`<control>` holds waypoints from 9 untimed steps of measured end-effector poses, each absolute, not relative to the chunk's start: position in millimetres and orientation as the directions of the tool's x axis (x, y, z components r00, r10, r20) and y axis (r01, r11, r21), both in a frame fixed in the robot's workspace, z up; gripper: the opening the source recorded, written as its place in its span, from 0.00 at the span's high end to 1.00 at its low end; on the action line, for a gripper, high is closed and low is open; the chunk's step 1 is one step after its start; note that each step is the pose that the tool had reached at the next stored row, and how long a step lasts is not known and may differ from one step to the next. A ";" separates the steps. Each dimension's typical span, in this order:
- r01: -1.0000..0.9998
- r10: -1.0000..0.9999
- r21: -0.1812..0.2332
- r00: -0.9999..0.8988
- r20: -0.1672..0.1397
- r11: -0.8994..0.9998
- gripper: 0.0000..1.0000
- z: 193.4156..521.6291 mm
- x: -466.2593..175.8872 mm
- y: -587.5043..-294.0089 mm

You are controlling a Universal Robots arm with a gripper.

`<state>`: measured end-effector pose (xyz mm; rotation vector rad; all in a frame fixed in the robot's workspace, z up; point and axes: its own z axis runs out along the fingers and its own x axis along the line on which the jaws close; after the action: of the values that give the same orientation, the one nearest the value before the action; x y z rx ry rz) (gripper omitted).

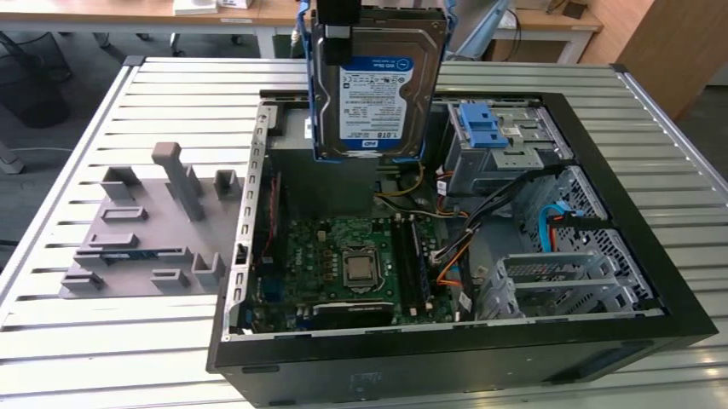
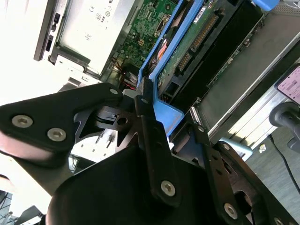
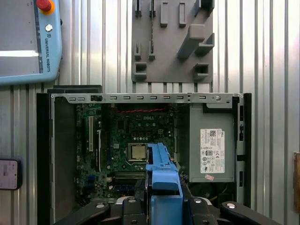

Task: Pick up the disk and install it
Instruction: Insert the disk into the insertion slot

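Note:
The disk (image 1: 377,85), a silver hard drive with a blue-and-white label in a blue carrier bracket, hangs upright above the far end of the open computer case (image 1: 455,362). My gripper (image 1: 340,15) holds it from above, shut on the blue bracket. In the second wrist view the black fingers (image 2: 145,104) clamp the bracket's blue end, and the green motherboard shows in the case below. In the first wrist view the blue carrier (image 3: 162,171) rises from between my gripper's (image 3: 164,206) jaws, over the motherboard (image 3: 133,140).
The metal drive bay with a blue latch piece (image 1: 492,132) stands at the case's far end, towards the exterior view's right. A grey power-supply box (image 3: 212,143) sits inside the case. A grey fixture plate (image 1: 142,230) lies beside it. A teach pendant (image 3: 28,42) rests on the slatted table.

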<state>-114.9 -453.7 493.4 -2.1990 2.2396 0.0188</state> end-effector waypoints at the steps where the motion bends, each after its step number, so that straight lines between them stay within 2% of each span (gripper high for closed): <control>1: -1.000 -1.000 0.007 -0.018 -0.010 0.018 0.64 493.1 -114.9 -455.7; 9: -1.000 -1.000 0.007 -0.018 -0.010 0.018 0.64 491.5 -114.9 -480.2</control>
<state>-114.9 -480.2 491.5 -2.1990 2.2398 0.0188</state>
